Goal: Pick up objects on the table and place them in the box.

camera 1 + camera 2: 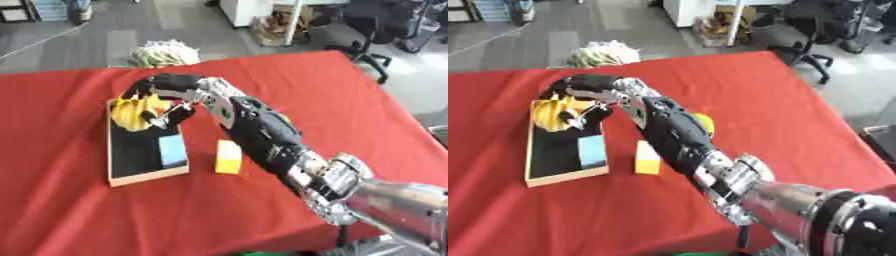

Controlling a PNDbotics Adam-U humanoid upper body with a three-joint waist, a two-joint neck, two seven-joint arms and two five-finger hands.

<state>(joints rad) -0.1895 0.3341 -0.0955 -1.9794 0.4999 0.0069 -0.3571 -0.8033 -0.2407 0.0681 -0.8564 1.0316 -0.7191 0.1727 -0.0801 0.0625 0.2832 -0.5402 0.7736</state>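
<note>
A shallow box with a wooden rim and black floor lies on the red table. My right hand reaches across from the lower right and hovers over the box's far end, fingers curled round a yellow toy croissant. A light blue block lies inside the box near its right rim. Just right of the box, a yellow block stands on the cloth. A yellow-green round thing peeks out from behind my forearm. My left hand does not show.
The red tablecloth covers the whole table, whose far edge runs behind the box. A pale bundle sits on the floor beyond that edge, and office chairs stand at the back right.
</note>
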